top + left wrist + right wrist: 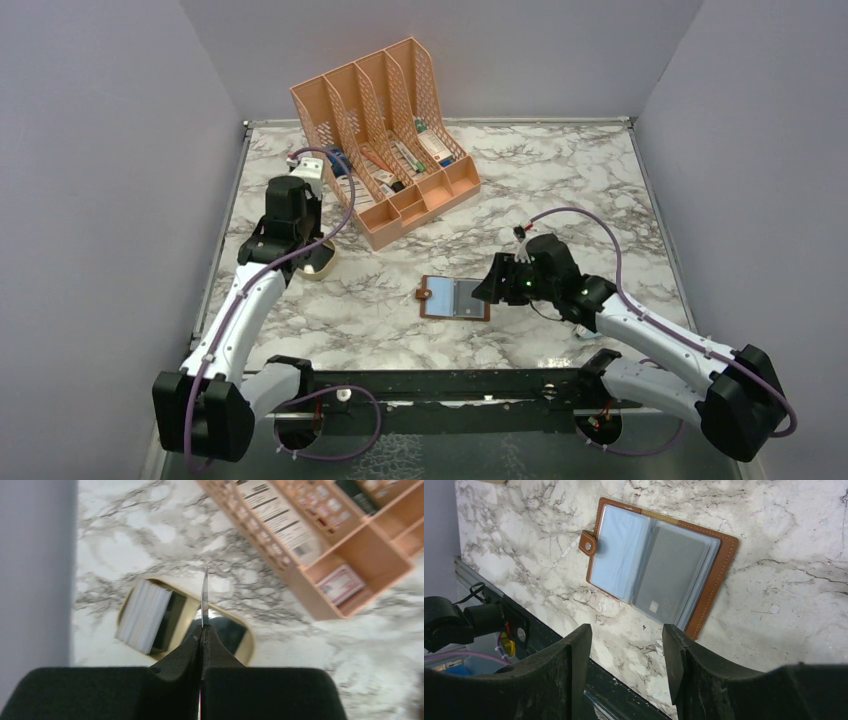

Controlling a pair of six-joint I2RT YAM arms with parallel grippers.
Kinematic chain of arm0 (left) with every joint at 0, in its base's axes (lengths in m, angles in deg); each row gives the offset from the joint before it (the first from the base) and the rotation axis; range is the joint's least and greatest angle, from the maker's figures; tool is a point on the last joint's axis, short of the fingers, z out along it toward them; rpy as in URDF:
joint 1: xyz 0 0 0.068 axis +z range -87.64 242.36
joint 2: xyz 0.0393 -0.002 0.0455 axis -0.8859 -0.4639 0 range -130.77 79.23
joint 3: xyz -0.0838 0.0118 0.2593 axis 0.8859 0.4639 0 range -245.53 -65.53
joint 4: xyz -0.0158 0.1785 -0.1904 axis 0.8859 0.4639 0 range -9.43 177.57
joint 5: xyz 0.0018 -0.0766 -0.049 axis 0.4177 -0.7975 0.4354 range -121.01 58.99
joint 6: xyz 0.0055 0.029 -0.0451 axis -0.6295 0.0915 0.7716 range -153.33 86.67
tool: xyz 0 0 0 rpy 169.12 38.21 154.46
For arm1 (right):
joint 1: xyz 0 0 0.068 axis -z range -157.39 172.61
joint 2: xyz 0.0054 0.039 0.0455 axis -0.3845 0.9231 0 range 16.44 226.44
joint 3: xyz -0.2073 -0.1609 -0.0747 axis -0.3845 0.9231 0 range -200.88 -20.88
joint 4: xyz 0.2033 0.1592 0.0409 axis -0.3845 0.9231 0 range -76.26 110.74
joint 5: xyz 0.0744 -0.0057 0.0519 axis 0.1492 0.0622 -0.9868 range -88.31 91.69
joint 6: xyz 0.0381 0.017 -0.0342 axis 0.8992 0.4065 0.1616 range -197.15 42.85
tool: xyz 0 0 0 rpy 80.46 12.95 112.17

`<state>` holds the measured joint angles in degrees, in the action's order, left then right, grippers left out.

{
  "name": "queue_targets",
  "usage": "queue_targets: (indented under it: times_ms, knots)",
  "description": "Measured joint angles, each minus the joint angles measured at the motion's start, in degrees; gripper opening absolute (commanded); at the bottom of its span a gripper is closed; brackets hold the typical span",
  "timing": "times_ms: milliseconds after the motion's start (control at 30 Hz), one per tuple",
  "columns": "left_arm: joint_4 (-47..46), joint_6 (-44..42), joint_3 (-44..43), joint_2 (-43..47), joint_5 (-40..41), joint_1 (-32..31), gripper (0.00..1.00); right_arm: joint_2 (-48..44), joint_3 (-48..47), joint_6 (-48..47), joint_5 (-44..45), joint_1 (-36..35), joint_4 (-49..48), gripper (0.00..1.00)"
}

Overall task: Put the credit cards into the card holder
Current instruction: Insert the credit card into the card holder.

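Card holder first: the small brown leather bifold wallet [455, 298] lies open and flat on the marble tabletop [560, 180], near the front edge and about midway along it. From above, the right gripper [486, 287] hovers just beside its right side. The left arm [285, 215] reaches over a small oval beige tray [322, 266] by the left edge, and a big peach slotted organizer [385, 140] stands toward the far left corner.

At the left wrist, the left gripper [203, 632] is pinched tight on a thin flat credit card [204, 597], seen edge-on over the tray, where a stack of pale cards [144, 615] sits. Only the card's lower end is gripped, so I reckon it could twist or slip on the way across.

At the right wrist, the fingers are spread wide and hold nothing. Beyond them a grey card [671, 575] is already in the wallet's right clear sleeve, with the snap tab [588, 542] on the left. Nothing pins the wallet, so a card pushed at a sleeve mouth may shove it along or buckle the plastic
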<state>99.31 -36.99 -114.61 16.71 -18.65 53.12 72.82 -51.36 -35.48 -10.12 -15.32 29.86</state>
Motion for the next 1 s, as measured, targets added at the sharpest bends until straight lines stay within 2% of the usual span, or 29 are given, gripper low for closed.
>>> queue_targets:
  times_ms: [200, 433, 567, 800, 1000]
  knots:
    - [0.61, 9.88, 0.04, 4.46, -13.97, 0.00, 0.00, 2.32, -0.22, 0.09, 1.60, 0.00, 0.85, 0.53]
    - [1.66, 21.31, 1.11, 4.28, -32.17, 0.00, 0.00, 4.44, -0.28, 0.07, 2.58, 0.00, 1.77, 0.52]
    - [-2.12, 29.35, 5.92, 4.35, -42.21, -0.04, 0.00, 6.32, -0.48, 0.04, 2.99, 0.00, 2.60, 0.44]
    - [-5.95, 40.76, 13.20, 7.13, -49.96, -1.57, 0.00, 7.50, -1.75, -0.66, 5.77, 0.00, 5.18, 0.30]
    - [-10.34, 46.29, 14.19, 6.82, -51.58, -6.34, 0.00, 9.90, -4.11, -1.73, 6.69, 0.00, 5.31, 0.28]
